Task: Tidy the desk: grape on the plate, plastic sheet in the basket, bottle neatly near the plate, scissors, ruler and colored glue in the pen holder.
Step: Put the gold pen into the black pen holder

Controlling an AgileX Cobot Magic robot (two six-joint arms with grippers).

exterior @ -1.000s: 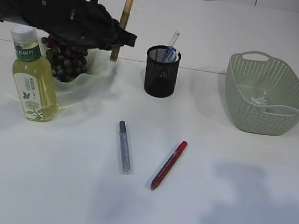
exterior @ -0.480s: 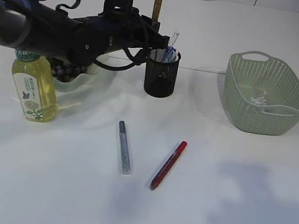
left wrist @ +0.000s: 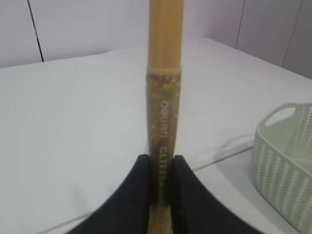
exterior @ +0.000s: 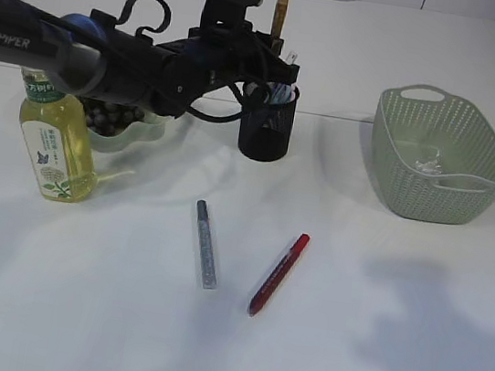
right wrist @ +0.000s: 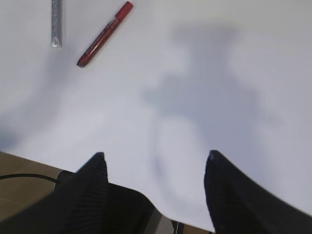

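Note:
My left gripper (exterior: pixel 271 52) is shut on a gold glitter glue tube (exterior: pixel 281 6), held upright just above the black mesh pen holder (exterior: pixel 265 130). In the left wrist view the tube (left wrist: pixel 164 97) stands between the shut jaws (left wrist: pixel 160 163). A silver glue tube (exterior: pixel 206 243) and a red glue tube (exterior: pixel 278 274) lie on the table in front. The grapes (exterior: pixel 110 116) sit on the light green plate (exterior: pixel 150 126), with the bottle (exterior: pixel 51 139) beside it. My right gripper (right wrist: pixel 155 158) is open and empty, out of the exterior view; its camera shows the red tube (right wrist: pixel 104 34) and silver tube (right wrist: pixel 56 22).
A green basket (exterior: pixel 440 157) stands at the right with a clear plastic sheet (exterior: pixel 430 162) inside; its rim shows in the left wrist view (left wrist: pixel 285 161). The pen holder holds a few items. The table's near edge lies under the right gripper.
My left arm has carried the gold glue tube from above the plate rightward to above the pen holder. The right gripper has left the exterior view's right edge.

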